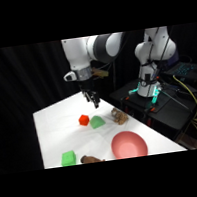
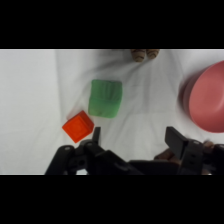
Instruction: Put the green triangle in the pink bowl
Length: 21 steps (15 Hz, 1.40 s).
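The green triangle (image 1: 96, 122) is a pale mint block on the white table, just right of a red block (image 1: 83, 120). In the wrist view the green triangle (image 2: 105, 98) lies above and left of the fingers, with the red block (image 2: 78, 126) at its lower left. The pink bowl (image 1: 129, 144) sits near the table's front right; in the wrist view the pink bowl (image 2: 206, 98) is cut by the right edge. My gripper (image 1: 93, 102) hangs above and behind the triangle, clear of it. The gripper (image 2: 134, 142) is open with nothing between its fingers.
A brighter green cube (image 1: 68, 158) and a brown object (image 1: 90, 159) lie at the table's front edge. Another brown lump (image 1: 119, 116) sits right of the triangle, near the table's right edge. The arm's base (image 1: 150, 87) and cables stand at the upper right.
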Tool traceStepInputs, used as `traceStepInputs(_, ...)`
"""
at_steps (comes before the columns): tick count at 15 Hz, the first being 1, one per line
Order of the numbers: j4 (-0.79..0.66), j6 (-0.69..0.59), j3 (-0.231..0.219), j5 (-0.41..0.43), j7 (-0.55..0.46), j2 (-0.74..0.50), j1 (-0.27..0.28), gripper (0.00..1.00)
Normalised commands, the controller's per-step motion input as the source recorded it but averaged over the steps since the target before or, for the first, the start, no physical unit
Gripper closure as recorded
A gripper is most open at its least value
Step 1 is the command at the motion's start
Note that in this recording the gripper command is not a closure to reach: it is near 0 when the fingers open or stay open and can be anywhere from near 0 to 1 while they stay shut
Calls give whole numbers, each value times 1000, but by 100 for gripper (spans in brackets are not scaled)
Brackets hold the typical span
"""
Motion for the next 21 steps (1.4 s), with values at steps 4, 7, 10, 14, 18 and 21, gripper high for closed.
traceStepInputs(4, 25, 119, 51, 255, -154, 185, -82, 0)
traceStepInputs(7, 152, 77, 105, 276, -209, 260, -83, 0)
traceStepInputs(10, 200, 66, 119, 240, -255, 295, -114, 0)
traceStepInputs(14, 241, 40, 72, 120, -287, 254, -167, 0)
traceStepInputs(18, 231, 47, 27, 60, -281, 188, -194, 0)
traceStepInputs(21, 167, 77, 59, 87, -250, 188, -147, 0)
